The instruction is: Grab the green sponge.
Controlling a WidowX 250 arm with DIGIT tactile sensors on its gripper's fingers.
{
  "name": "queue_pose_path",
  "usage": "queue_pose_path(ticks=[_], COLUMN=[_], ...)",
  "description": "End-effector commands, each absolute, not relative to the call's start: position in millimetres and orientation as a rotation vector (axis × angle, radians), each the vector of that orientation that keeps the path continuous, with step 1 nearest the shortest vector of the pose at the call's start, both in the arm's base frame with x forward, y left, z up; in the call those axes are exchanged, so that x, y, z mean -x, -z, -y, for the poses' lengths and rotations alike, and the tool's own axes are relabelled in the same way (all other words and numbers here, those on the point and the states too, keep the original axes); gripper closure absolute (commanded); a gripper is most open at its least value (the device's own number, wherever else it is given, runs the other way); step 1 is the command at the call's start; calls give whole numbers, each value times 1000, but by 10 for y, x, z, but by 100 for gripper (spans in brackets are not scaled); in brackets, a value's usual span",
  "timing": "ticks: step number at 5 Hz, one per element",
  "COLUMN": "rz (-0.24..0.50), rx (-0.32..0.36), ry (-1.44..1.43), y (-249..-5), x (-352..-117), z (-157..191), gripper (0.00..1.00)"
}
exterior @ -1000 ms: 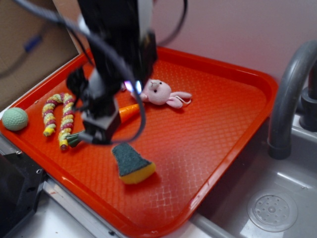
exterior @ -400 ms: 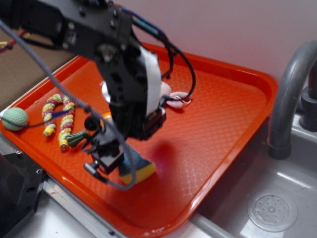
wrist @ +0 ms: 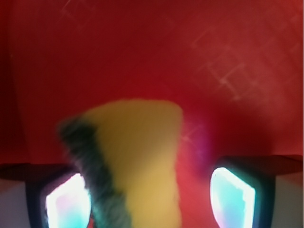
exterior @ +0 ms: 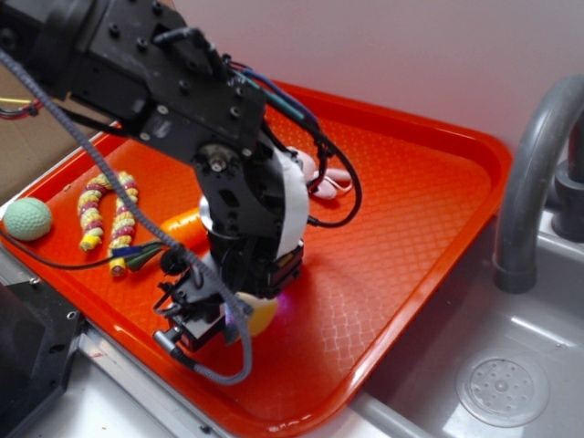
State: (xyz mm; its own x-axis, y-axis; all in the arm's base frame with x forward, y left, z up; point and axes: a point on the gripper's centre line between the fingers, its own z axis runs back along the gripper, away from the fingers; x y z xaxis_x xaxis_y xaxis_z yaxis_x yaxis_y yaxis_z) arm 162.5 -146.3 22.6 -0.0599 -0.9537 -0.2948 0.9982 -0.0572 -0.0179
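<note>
sponge (wrist: 137, 161) between gripper (wrist: 152, 199) fingers, on tray (exterior: 411, 210), ball (exterior: 27, 219) left

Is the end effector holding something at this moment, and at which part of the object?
It cannot be told. The green sponge lies between the open fingers of the end effector, closer to one, but no closed hold is visible.

An orange-red tray (exterior: 429, 210) with a diamond-textured surface is seen beside a grey sink (exterior: 520, 365) with a curved faucet (exterior: 534, 164). On the tray, a beaded candy cane (exterior: 102, 214), a toy carrot (exterior: 178, 228) and a partly hidden pink plush bunny (exterior: 330, 180) are laid. A pale green textured ball (exterior: 27, 219) is set at the tray's left edge.
</note>
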Motion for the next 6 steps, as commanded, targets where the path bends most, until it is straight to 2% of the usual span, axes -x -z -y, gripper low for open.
queue_pose_path(ticks=[1, 2, 3, 4, 5, 6], rz=[-280, -69, 121, 147, 117, 95], rx=[-213, -314, -253, -192, -178, -156], ry=[1422, 1148, 884, 627, 377, 126], y=[-196, -398, -858, -1344, -1783, -1981], x=[-1555, -1685, -1953, -2228, -2233, -2021], z=[1322, 1255, 1144, 869, 529, 379], gripper=[100, 100, 100, 100, 100, 100])
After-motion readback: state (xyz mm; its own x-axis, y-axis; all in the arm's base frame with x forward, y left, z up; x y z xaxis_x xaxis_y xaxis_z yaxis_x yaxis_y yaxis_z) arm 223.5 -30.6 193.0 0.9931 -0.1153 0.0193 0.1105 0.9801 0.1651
